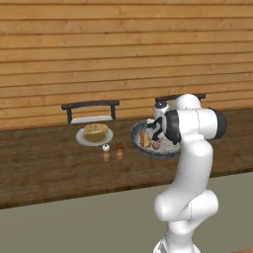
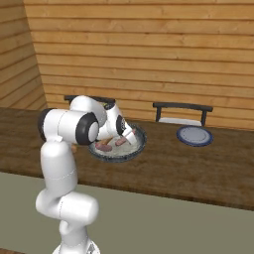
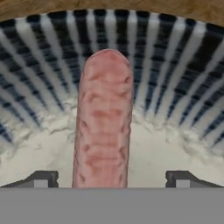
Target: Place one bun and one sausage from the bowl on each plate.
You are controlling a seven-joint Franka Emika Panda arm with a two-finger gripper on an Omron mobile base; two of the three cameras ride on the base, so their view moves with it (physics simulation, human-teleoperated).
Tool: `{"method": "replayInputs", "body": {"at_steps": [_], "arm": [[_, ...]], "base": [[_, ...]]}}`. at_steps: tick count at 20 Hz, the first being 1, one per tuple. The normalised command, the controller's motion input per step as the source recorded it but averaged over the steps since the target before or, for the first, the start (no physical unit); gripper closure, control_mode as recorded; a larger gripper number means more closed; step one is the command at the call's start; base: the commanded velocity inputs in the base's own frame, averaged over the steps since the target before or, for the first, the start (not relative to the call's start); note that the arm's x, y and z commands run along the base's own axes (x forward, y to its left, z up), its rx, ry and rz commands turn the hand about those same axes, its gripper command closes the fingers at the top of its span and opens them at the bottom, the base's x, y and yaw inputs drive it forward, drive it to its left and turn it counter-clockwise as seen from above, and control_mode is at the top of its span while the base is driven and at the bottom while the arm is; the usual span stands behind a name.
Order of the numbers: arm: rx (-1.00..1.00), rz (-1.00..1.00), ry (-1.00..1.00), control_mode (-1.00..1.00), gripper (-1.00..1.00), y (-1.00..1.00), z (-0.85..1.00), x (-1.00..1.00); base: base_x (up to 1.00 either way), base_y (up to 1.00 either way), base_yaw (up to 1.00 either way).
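The wide speckled bowl (image 1: 147,153) (image 2: 140,144) stands on the wooden table. My gripper (image 1: 157,130) (image 2: 130,135) (image 3: 112,179) reaches down into it, open. In the hand view a pink sausage (image 3: 104,122) lies lengthwise between the two fingertips (image 3: 42,178), with a gap on each side. Another sausage (image 2: 103,147) lies in the bowl, and a brownish bun (image 1: 144,138) rests at its left side. The pale plate (image 1: 80,140) left of the bowl carries a bun (image 1: 96,130). The bluish plate (image 2: 195,135) sits to the right, bare.
Two small shakers (image 1: 105,150) (image 1: 119,149) stand between the pale plate and the bowl. Two dark chairs (image 1: 91,109) (image 2: 181,111) stand behind the table against the plank wall. My white arm hides part of the bowl in both base views.
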Motion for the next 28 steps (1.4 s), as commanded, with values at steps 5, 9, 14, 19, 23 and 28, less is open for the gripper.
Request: {"method": "replayInputs", "body": {"at_steps": [5,9,14,19,23,28], "arm": [[0.00,0.00,0.00,-1.00,1.00,0.00,0.00,0.00],[0.00,0.00,0.00,-1.00,1.00,0.00,0.00,0.00],[-0.01,0.00,0.00,-1.00,1.00,0.02,0.41,-0.07],[-0.06,0.00,-0.08,-1.00,1.00,0.07,0.95,-0.27],[-0.02,0.01,-0.02,-1.00,1.00,0.06,0.89,-0.22],[0.00,0.19,0.00,-1.00,1.00,0.32,0.56,-0.02]], "base": [[0.00,0.00,0.00],[0.00,0.00,0.00],[0.00,0.00,0.00],[0.00,0.00,0.00],[0.00,0.00,0.00],[0.00,0.00,0.00]]}}
